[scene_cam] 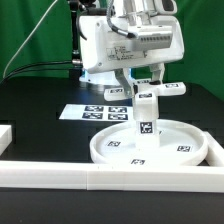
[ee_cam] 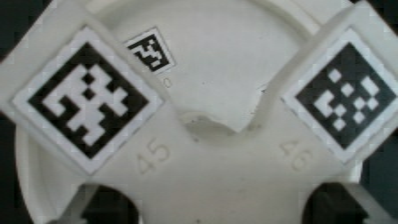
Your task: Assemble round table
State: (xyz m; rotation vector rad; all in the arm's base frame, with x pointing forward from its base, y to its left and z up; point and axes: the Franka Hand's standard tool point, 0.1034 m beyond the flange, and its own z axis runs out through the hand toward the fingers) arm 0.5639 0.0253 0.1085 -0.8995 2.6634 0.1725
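Note:
The large rimmed round disc (scene_cam: 185, 152) lies flat near the front of the table. The short thick leg (scene_cam: 146, 118) stands upright on its middle. The flat cross-shaped piece (scene_cam: 170, 89) sits level on top of the leg, its tagged arms pointing out to both sides. My gripper (scene_cam: 148, 80) comes down on it at a tilt, shut on its middle. In the wrist view the cross-shaped piece (ee_cam: 214, 110) fills the picture with two big tags. It spans the gap between my gripper's (ee_cam: 226, 205) dark fingertips (ee_cam: 107, 205).
The marker board (scene_cam: 85, 111) lies flat behind the disc, toward the exterior view's left. A long white border rail (scene_cam: 110, 178) runs along the front, and another rail end (scene_cam: 5, 136) is at the left edge. The arm's white base (scene_cam: 100, 50) stands behind.

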